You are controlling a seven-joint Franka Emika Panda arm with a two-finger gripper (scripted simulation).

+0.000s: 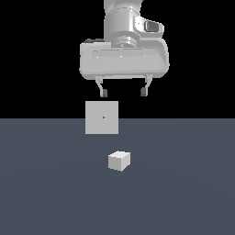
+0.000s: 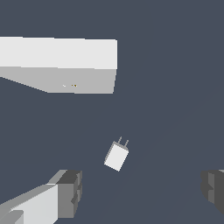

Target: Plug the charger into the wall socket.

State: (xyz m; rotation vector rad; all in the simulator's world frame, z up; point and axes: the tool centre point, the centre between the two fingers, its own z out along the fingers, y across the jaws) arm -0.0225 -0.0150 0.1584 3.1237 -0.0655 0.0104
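- The gripper [image 1: 123,92] is hanging high over the worktop [image 1: 50,193], w/ its fingers [image 1: 103,93] pointing straight down and standing wide apart; nothing is between them.
- In the wrist view the gripper [image 2: 142,192] is showing as two dark pads at the frame edges, one finger [image 2: 70,192] on one side and the other just peeking in opposite, w/ only bare worktop [image 2: 175,87] in the gap.
- The charger [image 1: 119,160] is sitting on the worktop by itself, a small off-white cube, not touching anything. It's lying in front of the wall socket [image 1: 102,117], a bit toward the exterior view's right, and below the fingers w/ clear air between.
- From the wrist view the charger [image 2: 116,156] is lying tilted relative to the fingers' line, and two thin prongs are sticking out of one face, pointing roughly toward the socket side.
- The wall socket is standing upright on the worktop, a flat off-white square w/ a tiny orange dot at centre; it's sitting slightly toward the exterior view's left of the gripper.
- In the wrist view the wall socket [image 2: 65,65] is looking like a thick slab seen from above, orange dot showing on its shaded face, apart from the charger.
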